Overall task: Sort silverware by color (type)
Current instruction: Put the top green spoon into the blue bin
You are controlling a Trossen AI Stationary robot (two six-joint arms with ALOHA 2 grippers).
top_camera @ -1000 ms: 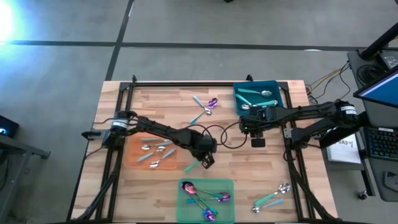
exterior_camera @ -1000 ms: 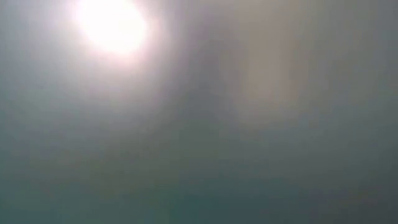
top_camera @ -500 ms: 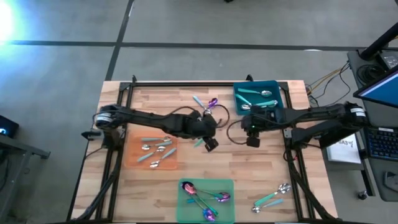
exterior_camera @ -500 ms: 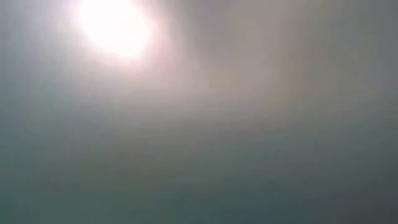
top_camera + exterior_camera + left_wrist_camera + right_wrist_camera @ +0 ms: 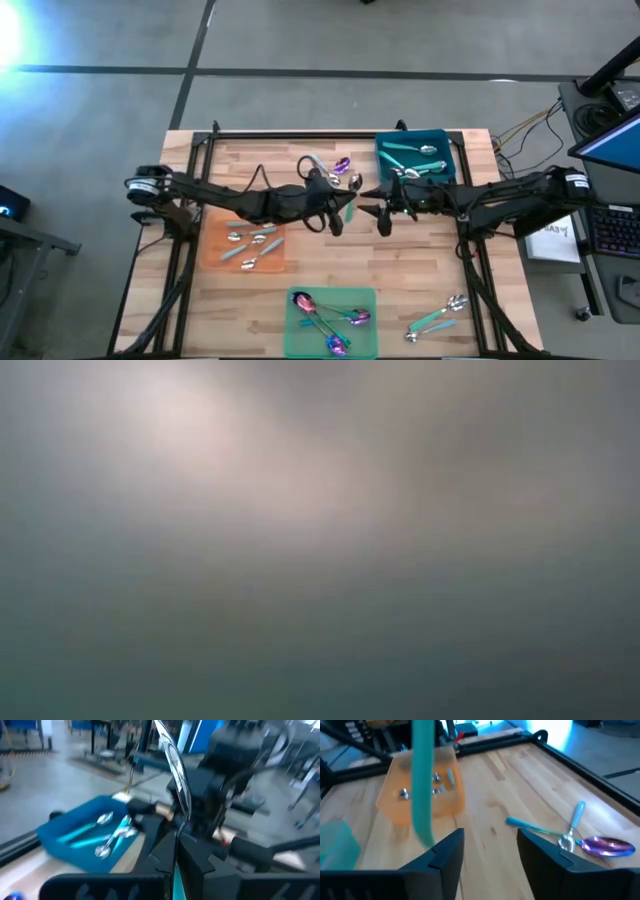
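A light wooden slat table [image 5: 420, 270] takes up the lower middle of the high view. The left arm [image 5: 230, 195] reaches in from 9 o'clock and the right arm [image 5: 500, 190] from 3 o'clock, meeting just right of the table's centre.

A teal rectangular plastic bin [image 5: 447, 140] sits at 1 o'clock with several silver-headed spoons [image 5: 410, 170] inside. An orange tray with raised sides lies at 8 o'clock carrying silver-headed spoons [image 5: 250, 240]. A green plastic bin at 6 o'clock carries iridescent purple-headed spoons [image 5: 335, 320]. Loose teal-handled spoons [image 5: 440, 318] lie at 5 o'clock. At 12 o'clock a purple-headed spoon [image 5: 342, 165] lies beside a pale-blue-handled one [image 5: 320, 165].

The left gripper [image 5: 176, 842] is clamped on a silver-headed, teal-handled spoon [image 5: 176, 775], held off the table with its head upward. The right gripper [image 5: 490, 855] faces it closely with its fingers [image 5: 445, 855] spread apart; the teal handle shows just ahead of one finger, and I cannot tell whether they touch.
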